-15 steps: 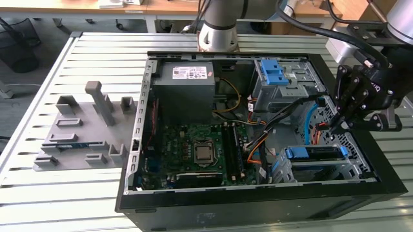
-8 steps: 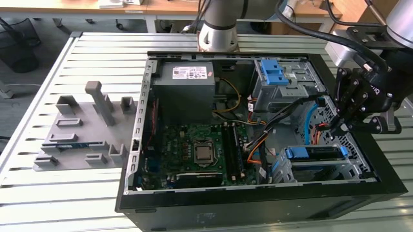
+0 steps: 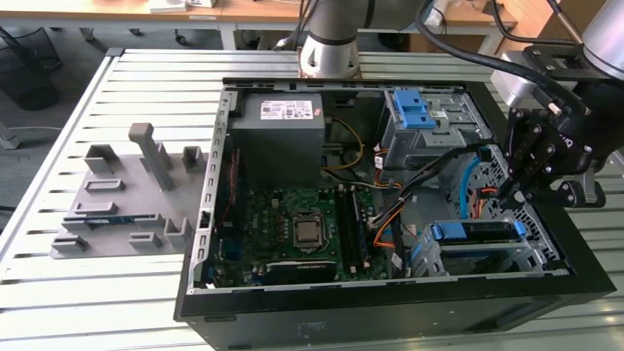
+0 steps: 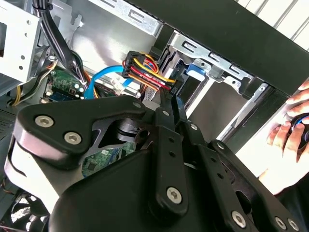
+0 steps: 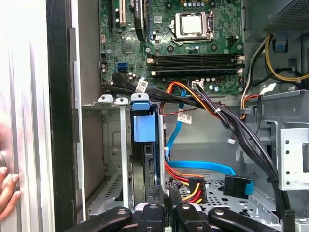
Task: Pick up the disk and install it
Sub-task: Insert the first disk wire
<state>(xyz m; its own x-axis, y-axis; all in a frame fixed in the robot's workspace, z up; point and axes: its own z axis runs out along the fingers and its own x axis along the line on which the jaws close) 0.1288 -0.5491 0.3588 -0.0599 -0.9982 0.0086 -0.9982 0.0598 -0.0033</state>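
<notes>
The disk point(image 3: 478, 232) sits edge-on in the lower metal drive cage of the open computer case point(image 3: 390, 307), on the exterior view's right. Its blue carrier frame point(image 5: 144, 126) faces the motherboard in the first wrist view. My gripper point(image 3: 515, 196) hangs just above the cage, at the disk's cable end. In both wrist views its black fingers point(image 4: 164, 116) lie close together, shut, with nothing plainly held between them. The fingertips point(image 5: 166, 205) are right beside the disk's rear edge and a black plug with red, yellow and black wires point(image 4: 145, 72).
The motherboard point(image 3: 302, 227) and grey power-supply box point(image 3: 283, 117) fill the case's middle and back. A second bay with blue latches point(image 3: 419, 110) stands at the back right. Cable bundles point(image 5: 217, 116) cross near the cage. A grey fixture point(image 3: 127, 197) lies outside the case. A person's hand point(image 4: 294, 121) rests beside the case wall.
</notes>
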